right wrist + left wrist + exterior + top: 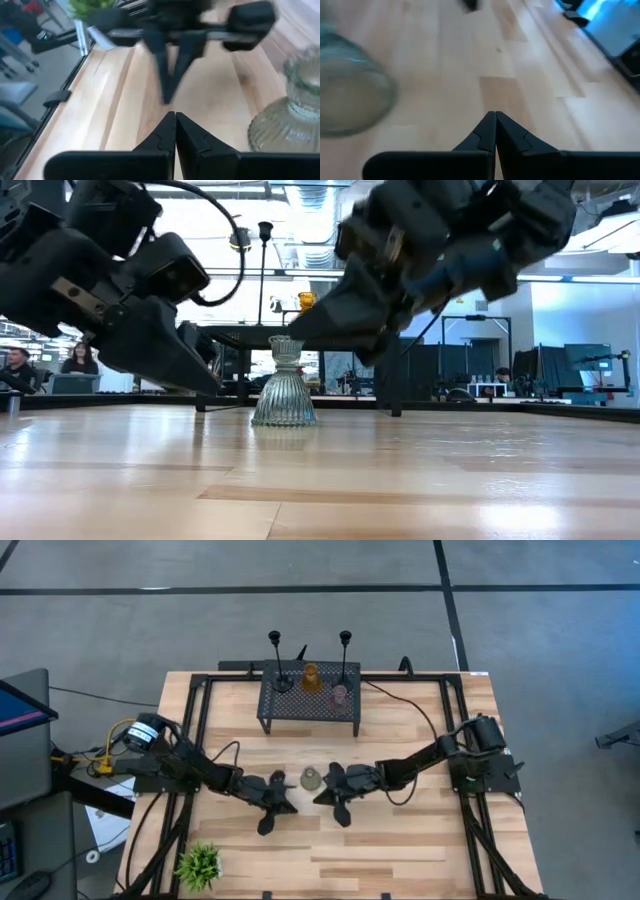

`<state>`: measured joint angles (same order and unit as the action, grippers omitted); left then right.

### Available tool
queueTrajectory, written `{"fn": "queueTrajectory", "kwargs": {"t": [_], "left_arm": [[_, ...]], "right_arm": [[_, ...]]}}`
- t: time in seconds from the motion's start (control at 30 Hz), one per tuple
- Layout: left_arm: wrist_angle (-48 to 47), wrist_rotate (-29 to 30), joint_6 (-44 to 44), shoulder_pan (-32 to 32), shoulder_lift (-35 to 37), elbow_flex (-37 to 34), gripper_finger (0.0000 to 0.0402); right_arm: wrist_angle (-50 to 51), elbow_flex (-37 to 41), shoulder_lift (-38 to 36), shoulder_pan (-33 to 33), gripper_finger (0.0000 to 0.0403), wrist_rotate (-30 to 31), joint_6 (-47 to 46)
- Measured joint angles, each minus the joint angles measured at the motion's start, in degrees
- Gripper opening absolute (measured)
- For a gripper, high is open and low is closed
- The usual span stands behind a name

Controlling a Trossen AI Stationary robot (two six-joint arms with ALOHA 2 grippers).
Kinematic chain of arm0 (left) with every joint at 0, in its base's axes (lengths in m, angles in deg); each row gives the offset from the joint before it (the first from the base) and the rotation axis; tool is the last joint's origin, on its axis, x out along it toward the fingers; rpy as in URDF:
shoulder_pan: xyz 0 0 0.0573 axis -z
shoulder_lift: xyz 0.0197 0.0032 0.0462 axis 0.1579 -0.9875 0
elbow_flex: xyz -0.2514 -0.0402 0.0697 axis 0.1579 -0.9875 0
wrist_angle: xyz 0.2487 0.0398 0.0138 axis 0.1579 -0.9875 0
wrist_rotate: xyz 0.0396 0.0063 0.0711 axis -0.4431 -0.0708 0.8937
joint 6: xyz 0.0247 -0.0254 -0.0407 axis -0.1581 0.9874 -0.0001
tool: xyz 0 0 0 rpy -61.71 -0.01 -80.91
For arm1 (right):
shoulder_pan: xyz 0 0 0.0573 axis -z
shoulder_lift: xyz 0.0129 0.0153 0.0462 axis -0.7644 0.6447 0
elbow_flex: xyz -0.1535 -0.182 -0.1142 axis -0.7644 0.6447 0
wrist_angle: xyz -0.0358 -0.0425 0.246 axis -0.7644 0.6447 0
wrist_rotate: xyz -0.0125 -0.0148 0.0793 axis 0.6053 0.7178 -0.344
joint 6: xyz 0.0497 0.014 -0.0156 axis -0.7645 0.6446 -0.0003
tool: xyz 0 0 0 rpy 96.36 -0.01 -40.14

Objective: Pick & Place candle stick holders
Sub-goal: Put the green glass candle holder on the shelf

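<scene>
A grey-green ribbed glass holder (pixel 311 778) stands upright on its wide base on the table's middle; it also shows in the low view (pixel 284 385) and both wrist views (pixel 350 85) (pixel 287 117). My left gripper (pixel 292 804) is shut and empty, just left and near of it. My right gripper (pixel 318 798) is shut and empty, just right and near of it. Two tall black stem holders (pixel 277 662) (pixel 345 658), an amber holder (pixel 310 678) and a pink holder (pixel 340 696) stand on the black mesh stand (pixel 310 700).
The mesh stand sits at the table's far middle. A small spiky green plant (pixel 199 864) stands at the near left corner. Cables run along the far right. People sit in the room behind (pixel 80 360).
</scene>
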<state>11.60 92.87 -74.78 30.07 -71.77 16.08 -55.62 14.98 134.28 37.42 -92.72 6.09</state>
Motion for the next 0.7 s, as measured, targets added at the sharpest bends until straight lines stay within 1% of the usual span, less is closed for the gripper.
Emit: {"fn": "queueTrajectory", "kwargs": {"t": [0.17,0.3,0.5,0.6,0.7], "left_arm": [[0.0,4.5,-5.2,0.0,8.1,-5.1,0.0005],[0.1,7.4,-7.6,-0.1,12.4,-7.4,0.0005],[0.4,9.4,-8.9,-1.1,13.2,-7.6,0.0005],[0.3,9.5,-9.2,-2.3,12.8,-7.7,0.0005],[0.5,9.6,-11.9,-3.3,12.8,-7.6,0.0005]], "right_arm": [[3.8,0.9,-3.9,-0.7,0.0,0.0,6.0],[2.5,3.7,-7.4,-0.1,0.0,0.7,8.3],[-3.8,12.2,-15.3,0.5,0.0,1.8,9.7],[-7.7,17.1,-19.6,0.5,0.0,4.2,10.5],[-10.9,21.1,-23.4,0.5,0.0,5.6,10.5]]}}
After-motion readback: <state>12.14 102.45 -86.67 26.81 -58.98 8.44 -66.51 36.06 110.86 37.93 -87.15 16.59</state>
